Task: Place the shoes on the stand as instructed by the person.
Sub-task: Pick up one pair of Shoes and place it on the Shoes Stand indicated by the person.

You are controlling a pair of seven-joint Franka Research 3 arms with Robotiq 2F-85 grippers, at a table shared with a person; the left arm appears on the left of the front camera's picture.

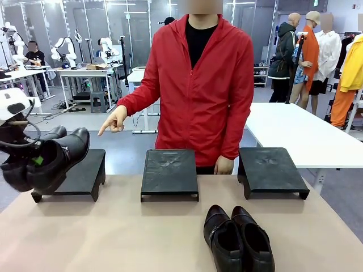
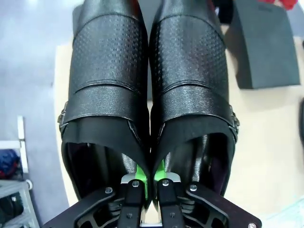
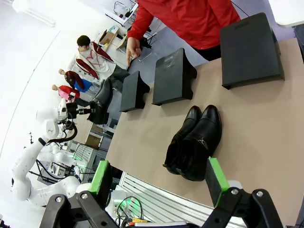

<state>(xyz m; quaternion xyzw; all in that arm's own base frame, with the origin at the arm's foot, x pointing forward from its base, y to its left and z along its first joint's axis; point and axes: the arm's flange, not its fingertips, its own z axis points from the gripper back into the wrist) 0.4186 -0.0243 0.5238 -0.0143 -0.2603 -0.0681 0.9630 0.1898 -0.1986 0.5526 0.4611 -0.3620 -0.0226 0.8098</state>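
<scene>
Left hand (image 2: 149, 175), clamped on the inner walls of one shoe pair (image 1: 51, 161), holds it by the left stand (image 1: 85, 173); we judge this thin pinch could slip. Right hand (image 3: 159, 183) gapes empty.

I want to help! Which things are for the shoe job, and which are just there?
For the job: held shoe pair, shoe pair on table, left stand, middle stand, right stand, pointing hand, left gripper.
Just there: white table behind.

The tan tabletop (image 1: 113, 238) carries a left stand (image 1: 79, 175), middle stand (image 1: 169, 173) and right stand (image 1: 271, 170) along its far side, with one shoe pair (image 1: 238, 241) nearer.
</scene>
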